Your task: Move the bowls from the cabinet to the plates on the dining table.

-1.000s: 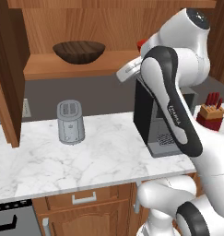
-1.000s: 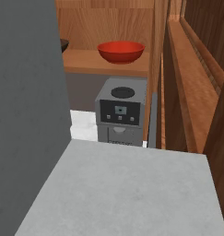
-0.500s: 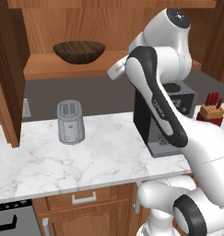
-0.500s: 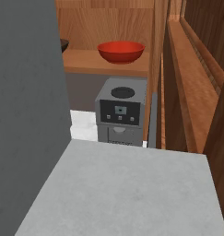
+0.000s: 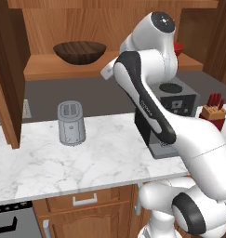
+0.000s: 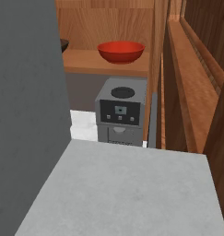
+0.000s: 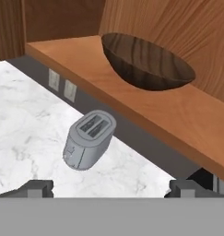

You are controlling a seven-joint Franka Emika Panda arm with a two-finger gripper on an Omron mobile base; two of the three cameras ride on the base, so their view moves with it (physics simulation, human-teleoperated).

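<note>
Reaching toward the open cabinet (image 5: 109, 69), first pickup not yet made. Gripper (image 7: 111, 186) is spread wide and empty, tips seen at the bottom of the hand view with nothing between them. Dark brown bowl (image 7: 148, 60) sits ahead of and above the tips in the hand view, upright on the cabinet shelf, well apart from the fingers. Toaster (image 7: 89, 139) stands on the marble counter (image 5: 35, 162) below the shelf, nearer the tips than the bowl, but not a task thing. Red bowl (image 6: 121, 50) rests on the same shelf, further right, above the coffee machine (image 6: 121, 110); off to the side of the tool, not lined up.

Judged step: approach to the brown bowl. Next move likely calls for raising and advancing the hand to shelf level, lining one finger inside the rim and one outside, then closing. Watch the shelf edge and the open door (image 5: 7, 69) for clearance.
</note>
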